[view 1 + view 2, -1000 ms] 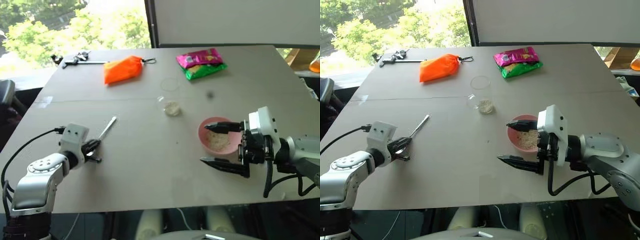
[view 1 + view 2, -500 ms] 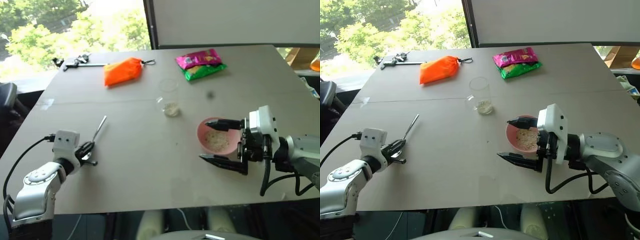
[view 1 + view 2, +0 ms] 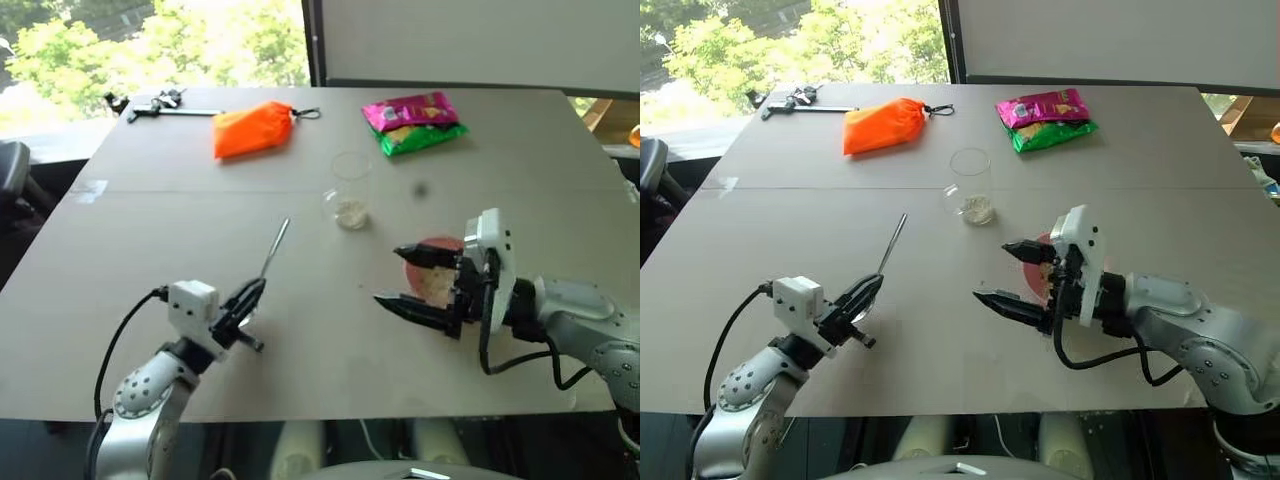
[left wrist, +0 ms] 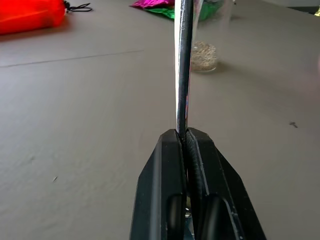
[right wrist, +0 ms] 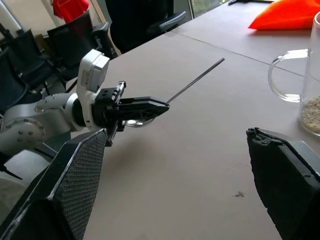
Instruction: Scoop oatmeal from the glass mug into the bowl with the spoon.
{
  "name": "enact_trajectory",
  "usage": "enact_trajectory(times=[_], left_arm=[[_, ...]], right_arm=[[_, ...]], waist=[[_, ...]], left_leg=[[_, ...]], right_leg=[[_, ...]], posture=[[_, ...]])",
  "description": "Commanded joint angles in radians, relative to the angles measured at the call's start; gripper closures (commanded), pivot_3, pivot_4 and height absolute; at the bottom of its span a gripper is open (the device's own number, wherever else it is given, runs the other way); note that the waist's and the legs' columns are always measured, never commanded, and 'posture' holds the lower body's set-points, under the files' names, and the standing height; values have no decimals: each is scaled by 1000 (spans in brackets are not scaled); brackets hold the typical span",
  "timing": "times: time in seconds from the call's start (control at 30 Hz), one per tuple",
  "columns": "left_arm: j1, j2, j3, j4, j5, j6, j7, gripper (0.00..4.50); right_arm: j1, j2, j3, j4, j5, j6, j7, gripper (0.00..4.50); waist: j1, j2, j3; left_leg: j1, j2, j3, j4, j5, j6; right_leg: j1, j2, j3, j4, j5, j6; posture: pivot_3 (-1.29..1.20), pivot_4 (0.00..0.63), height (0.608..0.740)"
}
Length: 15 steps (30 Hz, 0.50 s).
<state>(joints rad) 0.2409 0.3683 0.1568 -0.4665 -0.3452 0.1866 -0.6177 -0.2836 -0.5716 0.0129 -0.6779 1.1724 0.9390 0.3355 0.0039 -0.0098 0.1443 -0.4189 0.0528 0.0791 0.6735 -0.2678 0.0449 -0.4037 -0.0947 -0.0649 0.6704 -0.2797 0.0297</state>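
Left gripper [image 3: 862, 297] is clamped on the spoon [image 3: 888, 248], but at the head end: in the right wrist view the oval head sits right at the fingers and the long handle sticks out past the fingertips. Handle axis runs up-table, angled slightly toward the glass mug [image 3: 971, 186]. So as held, the bare handle leads, not the scooping end.

Right gripper [image 3: 1018, 273] has its fingers spread wide, holding nothing, just in front of the pink bowl [image 3: 437, 272], facing the left gripper across a stretch of bare table [image 3: 940, 350].

Oatmeal [image 3: 977, 209] lies in the mug's bottom; some already in the bowl.

My read: spoon needs regripping, probably a handover to the right gripper. Right one is also nearer the mug.
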Motion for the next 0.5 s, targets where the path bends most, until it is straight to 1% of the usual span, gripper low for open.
enact_trajectory(times=[0.03, 0.13, 0.2, 0.3, 0.4, 0.5], left_arm=[[-42, 12, -107, -103, 43, -7, 3, 4458], [-69, 21, -165, -126, 74, -8, 10, 4458], [-81, 25, -181, -126, 84, -11, 17, 4458], [-86, 31, -207, -119, 111, -28, 17, 4458], [-80, 33, -220, -107, 120, -49, 12, 4458], [-74, 35, -224, -87, 123, -75, 5, 4458]], right_arm=[[-62, 96, 23, 65, 83, 52, -210, 0], [-86, 164, 30, 106, 118, 79, -344, 0], [-100, 209, 38, 116, 137, 83, -406, 0], [-118, 284, 44, 133, 183, 66, -495, 0], [-134, 324, 41, 142, 193, 56, -544, 0], [-149, 338, 36, 153, 183, 50, -569, 0]], waist=[[-1, 0, 0], [-1, 0, 0], [-1, 0, 0], [-4, 0, 0], [-8, 0, 0], [-9, 0, 1]], left_leg=[[0, 0, 0, 0, 0, 0], [-1, 0, 0, 2, 0, 0], [-1, 0, 1, 2, 0, 0], [-1, 0, 1, 2, 0, 0], [-1, 1, 1, 2, 0, 0], [-1, 1, 1, 3, 0, 0]], right_leg=[[0, 1, 0, 0, 0, 0], [0, 2, 0, 2, 1, 1], [-1, 6, -1, 4, 1, 2], [-2, 8, -2, 7, 1, 2], [-3, 10, -2, 9, 1, 2], [-3, 10, -2, 9, 1, 2]], posture=[[0, 150, 696], [0, 150, 696], [0, 150, 696], [0, 150, 696], [0, 150, 696], [0, 150, 696]])
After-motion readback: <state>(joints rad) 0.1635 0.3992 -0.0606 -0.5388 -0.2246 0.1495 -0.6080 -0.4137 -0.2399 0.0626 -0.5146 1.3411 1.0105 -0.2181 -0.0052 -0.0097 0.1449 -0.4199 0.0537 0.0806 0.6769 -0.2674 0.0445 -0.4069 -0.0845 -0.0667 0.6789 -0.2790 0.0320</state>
